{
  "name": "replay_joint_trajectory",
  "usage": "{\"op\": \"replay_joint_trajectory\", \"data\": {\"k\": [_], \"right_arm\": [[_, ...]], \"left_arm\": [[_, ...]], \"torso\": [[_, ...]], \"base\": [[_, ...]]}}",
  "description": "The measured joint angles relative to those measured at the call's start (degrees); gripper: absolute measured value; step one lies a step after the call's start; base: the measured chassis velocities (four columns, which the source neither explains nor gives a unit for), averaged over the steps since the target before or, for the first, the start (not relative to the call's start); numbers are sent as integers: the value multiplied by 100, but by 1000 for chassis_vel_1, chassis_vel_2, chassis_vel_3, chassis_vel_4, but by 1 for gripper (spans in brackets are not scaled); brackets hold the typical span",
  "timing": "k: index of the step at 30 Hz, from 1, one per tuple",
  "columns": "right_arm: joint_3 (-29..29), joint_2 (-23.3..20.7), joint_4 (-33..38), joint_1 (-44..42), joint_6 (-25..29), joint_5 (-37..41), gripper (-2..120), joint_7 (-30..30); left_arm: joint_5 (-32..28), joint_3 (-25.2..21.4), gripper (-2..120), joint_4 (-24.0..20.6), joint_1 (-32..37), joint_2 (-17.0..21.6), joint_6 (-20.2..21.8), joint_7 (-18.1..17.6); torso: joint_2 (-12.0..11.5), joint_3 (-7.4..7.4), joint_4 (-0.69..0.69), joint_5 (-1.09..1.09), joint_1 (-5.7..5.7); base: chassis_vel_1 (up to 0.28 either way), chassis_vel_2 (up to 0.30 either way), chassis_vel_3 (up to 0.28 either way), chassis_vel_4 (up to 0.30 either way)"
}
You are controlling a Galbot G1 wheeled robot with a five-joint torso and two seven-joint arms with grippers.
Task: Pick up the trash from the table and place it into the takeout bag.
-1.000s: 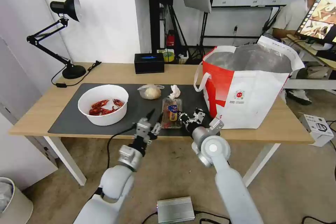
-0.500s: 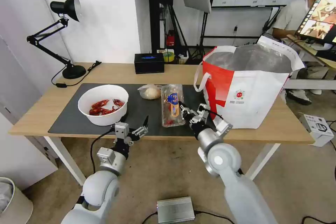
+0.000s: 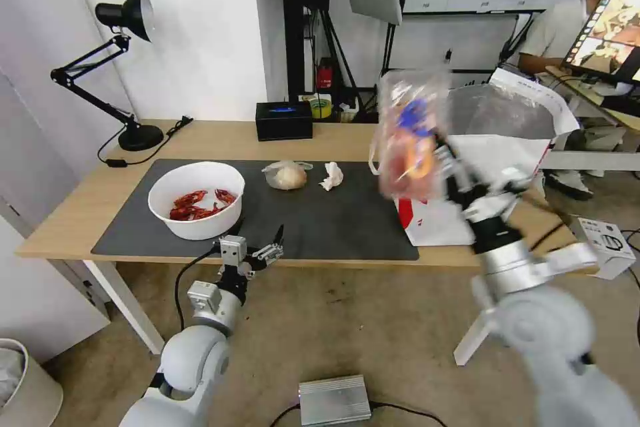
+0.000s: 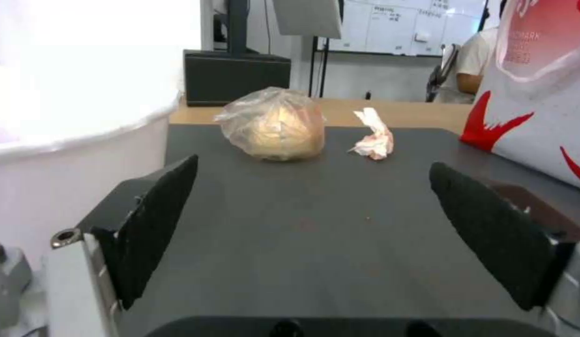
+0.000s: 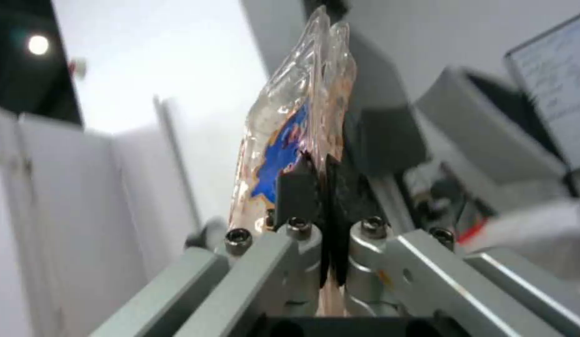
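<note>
White arms, silver wrists (black cables)

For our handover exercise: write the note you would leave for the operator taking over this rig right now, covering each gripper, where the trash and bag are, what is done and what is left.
Right gripper: shut on the clear tray, raised in the air in front of the bag; not in the bag yet.
Left gripper: open, empty, at the table's near edge beside the bowl.
On the mat: bowl of red shells, bagged beige lump, tissue.
Done: tray lifted.
Left: drop the tray into the bag, then bag the tissue, the lump and the bowl.
</note>
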Motion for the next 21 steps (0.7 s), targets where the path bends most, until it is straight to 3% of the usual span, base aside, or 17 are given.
{"op": "replay_joint_trajectory", "data": {"k": [9, 16, 17, 19, 21], "right_arm": [[558, -542, -21, 441, -139, 1237, 0, 1230], [521, -826, -450, 1529, -510, 2714, 0, 3087], [521, -826, -450, 1529, -510, 2714, 0, 3087], [453, -901, -776, 1951, -738, 3170, 0, 3751], [410, -929, -921, 2122, -807, 3342, 0, 4004]], "left_arm": [[15, -26, 100, -16, 34, -15, -20, 28], [35, -69, 100, -61, 112, -95, -32, 46], [35, -69, 100, -61, 112, -95, -32, 46], [51, -90, 100, -62, 134, -114, -42, 50], [61, -98, 100, -62, 142, -123, -48, 51]], "torso": [[0, 0, 0, 1, 0], [0, 1, 2, 0, 0], [0, 1, 2, 0, 0], [-1, 1, 1, 1, 0], [-1, 1, 2, 0, 1]], "base": [[0, 0, 0, 0], [0, 0, 0, 0], [0, 0, 0, 0], [0, 0, 0, 0], [0, 0, 0, 0]]}}
